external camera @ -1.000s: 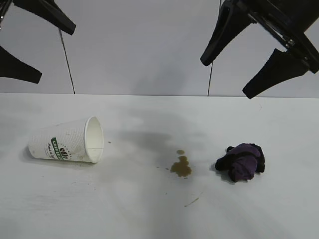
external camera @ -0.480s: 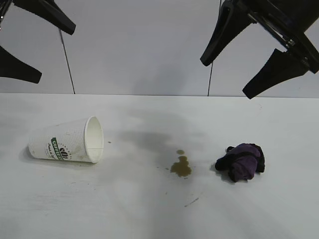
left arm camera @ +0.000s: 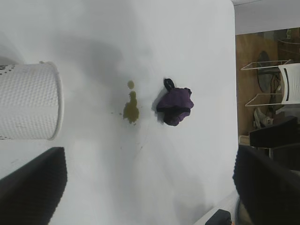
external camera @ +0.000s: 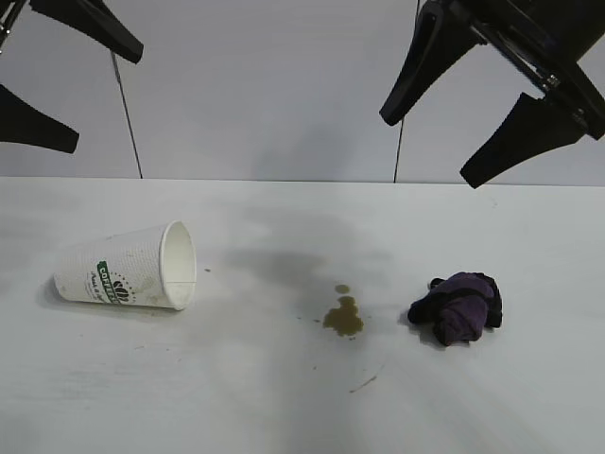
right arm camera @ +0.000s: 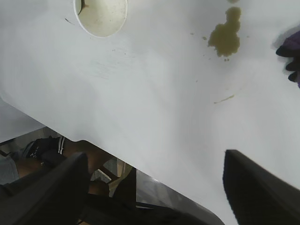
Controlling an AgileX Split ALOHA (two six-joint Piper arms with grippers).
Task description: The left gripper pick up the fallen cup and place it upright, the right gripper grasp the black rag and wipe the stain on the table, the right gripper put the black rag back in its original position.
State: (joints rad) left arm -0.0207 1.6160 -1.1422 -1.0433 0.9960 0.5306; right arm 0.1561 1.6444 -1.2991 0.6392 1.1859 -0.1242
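White counter [external camera: 284, 397] carries everything: fallen cup [external camera: 128, 268] on its side at nine o'clock, stain [external camera: 343, 318] central, black rag [external camera: 458, 307] at three. I keep left claw [external camera: 57, 76] and right claw [external camera: 454, 118] spread apart overhead, each staged above its target.

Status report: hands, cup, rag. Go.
Left hand and right hand both open, high above the table. Fallen cup on its side. Black rag beside stain, apart. Nothing blocking.
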